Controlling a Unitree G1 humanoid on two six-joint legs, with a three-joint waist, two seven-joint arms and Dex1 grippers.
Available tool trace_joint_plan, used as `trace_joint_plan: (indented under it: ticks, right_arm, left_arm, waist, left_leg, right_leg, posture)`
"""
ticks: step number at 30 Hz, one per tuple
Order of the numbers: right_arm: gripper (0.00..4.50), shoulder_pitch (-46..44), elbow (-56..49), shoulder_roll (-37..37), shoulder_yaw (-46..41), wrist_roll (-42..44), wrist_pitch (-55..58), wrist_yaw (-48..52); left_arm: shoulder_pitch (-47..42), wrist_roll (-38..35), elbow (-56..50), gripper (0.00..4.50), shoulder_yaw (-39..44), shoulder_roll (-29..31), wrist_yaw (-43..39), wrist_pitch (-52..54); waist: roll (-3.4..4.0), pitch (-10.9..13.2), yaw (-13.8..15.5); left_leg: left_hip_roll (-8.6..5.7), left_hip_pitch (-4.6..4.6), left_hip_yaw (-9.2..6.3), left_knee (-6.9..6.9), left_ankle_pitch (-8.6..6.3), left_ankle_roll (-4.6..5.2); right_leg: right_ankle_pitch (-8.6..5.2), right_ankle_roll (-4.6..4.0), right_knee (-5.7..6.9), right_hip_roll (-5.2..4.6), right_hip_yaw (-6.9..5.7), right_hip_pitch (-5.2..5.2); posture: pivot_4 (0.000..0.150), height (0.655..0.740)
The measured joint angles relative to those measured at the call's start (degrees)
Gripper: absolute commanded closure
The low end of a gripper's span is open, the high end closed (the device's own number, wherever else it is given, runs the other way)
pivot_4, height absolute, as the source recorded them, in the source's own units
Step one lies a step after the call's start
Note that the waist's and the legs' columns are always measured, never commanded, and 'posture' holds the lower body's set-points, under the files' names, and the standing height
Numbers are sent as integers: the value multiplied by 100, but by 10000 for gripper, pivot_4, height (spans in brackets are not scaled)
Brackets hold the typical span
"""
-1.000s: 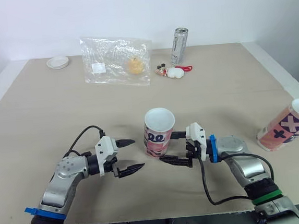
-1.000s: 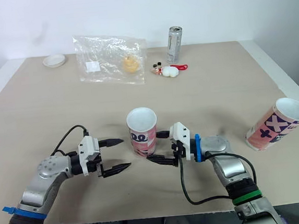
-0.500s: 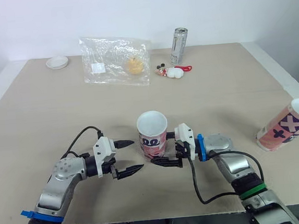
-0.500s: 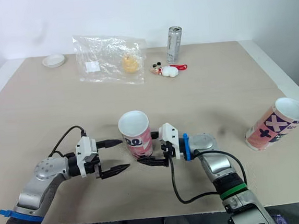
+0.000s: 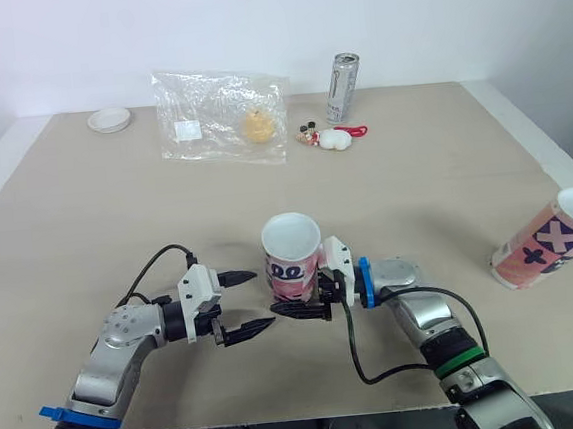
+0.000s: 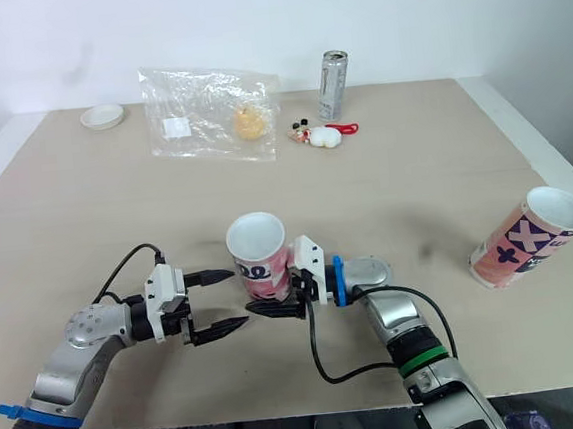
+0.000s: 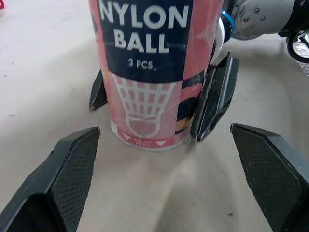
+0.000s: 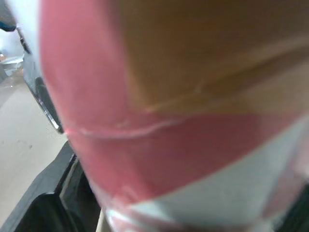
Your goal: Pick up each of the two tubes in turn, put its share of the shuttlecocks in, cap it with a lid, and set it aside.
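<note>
Right gripper (image 5: 302, 299): closed on the shuttlecock tube (image 5: 293, 264), which stands upright between its fingers, held at the base.
Left gripper (image 5: 259, 299): wide open, empty, just beside the tube.
Handling: likely light, stiff cardboard; grip the wall gently.

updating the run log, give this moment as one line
right gripper: shut on upright pink-and-navy cardboard tube | left gripper: open beside it

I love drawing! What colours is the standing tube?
The tube is pink and navy, white letters; left wrist view best.

arms (image 5: 125, 337): silver-grey — blue bands | fingers (image 5: 248, 328): black | cables (image 5: 348, 335): black, looped
</note>
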Motion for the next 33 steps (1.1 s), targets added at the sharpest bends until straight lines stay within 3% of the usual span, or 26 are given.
trace_joint_plan:
  ticks: [11, 12, 13, 26, 31, 33]
  right_arm:
    - [1014, -47, 118, 44, 63, -73, -212, 27]
    - [6229, -49, 121, 44, 63, -72, -213, 29]
    - [8203, -49, 122, 44, 63, -71, -212, 26]
    - [8203, 221, -322, -148, -20, 27, 22, -127]
    - [8203, 672, -1111, -280, -636, 350, 550, -766]
    - [8203, 1053, -1716, -258, -1245, 547, 829, -1529]
  left_arm:
    - [-7, 10, 11, 0, 1, 5, 32, -100]
    - [-14, 11, 16, 0, 1, 5, 33, -109]
    - [-23, 12, 23, 0, 1, 5, 34, -117]
    - [-76, 51, 140, 0, 1, 8, 31, -240]
    - [-210, 69, 143, 0, 4, 5, 41, -238]
    - [-288, 67, 150, 0, -4, -6, 20, -241]
  waist:
    - [0, 0, 1]
    - [0, 0, 1]
    - [0, 0, 1]
    - [0, 0, 8]
    - [-1, 0, 12]
    - [-1, 0, 22]
  left_leg:
    - [0, 1, 0, 0, 1, -1]
    - [0, 1, 0, 1, 1, -1]
    - [0, 1, 0, 0, 1, -1]
    - [0, -1, 0, 0, 1, -2]
    - [-2, -4, 0, 1, 1, -2]
    - [-2, -3, -2, -1, 1, -2]
  right_leg:
    - [2, -1, 0, 0, 0, 1]
    - [2, -1, 0, 0, 0, 1]
    - [2, 0, 0, 0, 0, 1]
    - [0, 0, 0, -1, 0, 1]
    - [0, 2, 0, -3, 0, 0]
    - [-3, 1, 0, -3, -2, 0]
  posture:
    - [1500, 7400]
    - [1500, 7400]
    - [1500, 7400]
    - [1500, 7400]
    - [1500, 7400]
    - [1500, 7400]
